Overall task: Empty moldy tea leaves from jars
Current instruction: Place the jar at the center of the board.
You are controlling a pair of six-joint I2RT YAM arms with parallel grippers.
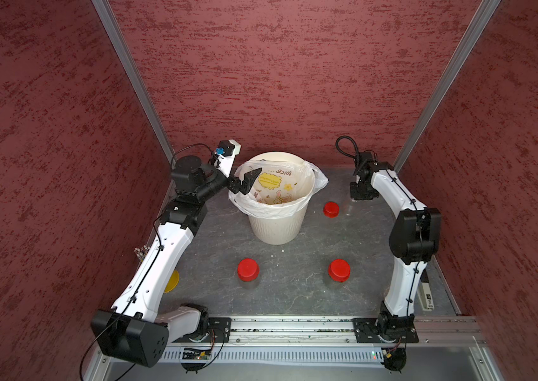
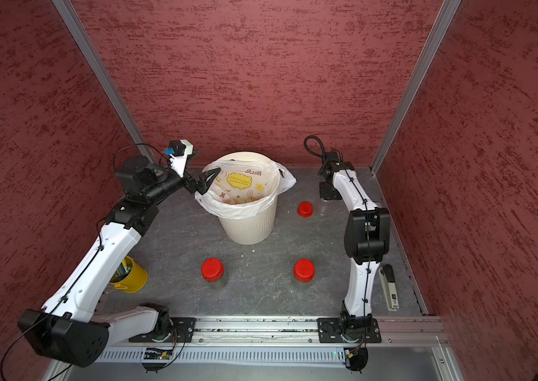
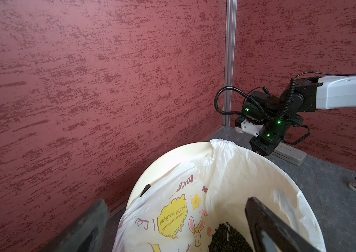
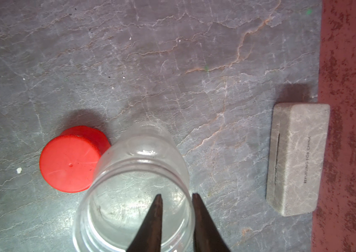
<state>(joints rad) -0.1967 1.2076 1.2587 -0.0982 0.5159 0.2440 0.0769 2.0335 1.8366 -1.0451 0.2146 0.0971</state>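
Observation:
In the right wrist view an open, empty clear jar (image 4: 133,196) stands upright on the table, with its red lid (image 4: 70,162) lying beside it. My right gripper (image 4: 177,194) straddles the jar's rim. One finger is inside and apart from the wall, the other is outside against it, so the jaws are slightly parted. Two more jars with red lids (image 1: 248,269) (image 1: 339,270) stand at the front in both top views. My left gripper (image 1: 249,181) is wide open and empty over the bin's left rim. Dark tea leaves (image 3: 229,240) lie in the bag.
The cream ribbed bin (image 1: 277,227), lined with a printed white bag, stands at the middle back. A grey block (image 4: 297,157) lies by the back right wall. A stapler (image 2: 389,287) is at the right edge. A yellow cup (image 2: 129,275) sits under my left arm.

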